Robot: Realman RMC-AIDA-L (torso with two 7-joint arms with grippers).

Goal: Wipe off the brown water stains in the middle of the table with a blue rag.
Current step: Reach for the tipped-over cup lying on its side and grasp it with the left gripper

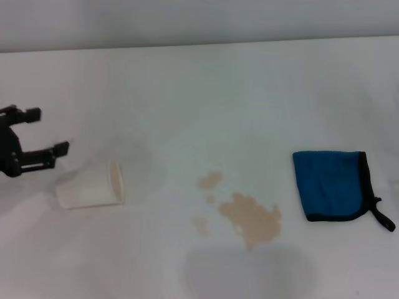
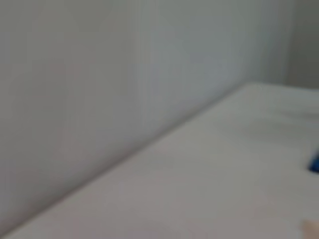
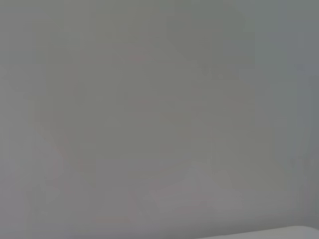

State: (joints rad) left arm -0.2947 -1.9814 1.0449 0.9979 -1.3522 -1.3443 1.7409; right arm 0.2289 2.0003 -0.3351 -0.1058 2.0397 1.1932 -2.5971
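— Where is the left tool (image 1: 45, 132) right now?

— At the far left edge of the head view, hovering over the table (image 1: 206, 81), its two black fingers (image 1: 30, 114) spread apart with nothing between them. Much of its body is cut off by the frame edge. Just beside it, toward the middle, a white paper cup (image 1: 90, 185) lies tipped on its side, mouth facing the centre of the table. Whether a finger touches the cup is hard to tell; they look slightly apart.

— And the right tool?

— It shows in no view. The right wrist view gives only a blank grey surface and a thin pale strip in one corner.

— How does the spill look?

— The brown water stains (image 1: 251, 220) sit in the middle of the table: one larger pale tan blotch with a ragged outline, plus a few small spots (image 1: 210, 180) on the cup's side of it. They are flat and thin. A faint grey shadow lies nearer the robot, just below them.

— The cloth?

— The blue rag (image 1: 330, 184) lies flat to the right of the stains, well apart from them. It is bright blue, folded, with black stitched edging and a short black loop tab (image 1: 381, 216) at its near right corner.

— Anything from the left wrist view?

— Mostly wall and bare table, blurred. A sliver of blue (image 2: 314, 163) shows at one edge, cut off, and a tan fleck in the corner that is too small to be sure of.
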